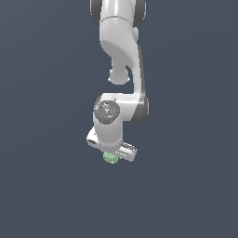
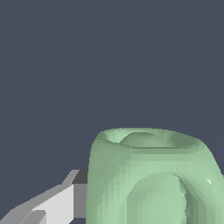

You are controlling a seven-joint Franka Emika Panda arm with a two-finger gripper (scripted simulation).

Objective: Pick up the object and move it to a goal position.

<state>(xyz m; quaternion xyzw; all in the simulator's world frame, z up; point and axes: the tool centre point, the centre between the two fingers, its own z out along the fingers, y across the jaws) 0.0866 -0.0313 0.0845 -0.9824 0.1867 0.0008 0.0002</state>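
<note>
Object (image 2: 153, 179), pale green and unlabelled, sits between the jaws.

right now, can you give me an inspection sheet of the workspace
surface: plain dark grey ground, no marks seen
job's things: small pale green block directly under the gripper, with a ring mark on its face in the wrist view
clutter: nothing seen
grippers: gripper pointing down at the block; one finger shows beside it; grip state cannot be told
cables: nothing seen
surroundings: nothing seen, no goal marker visible
</note>
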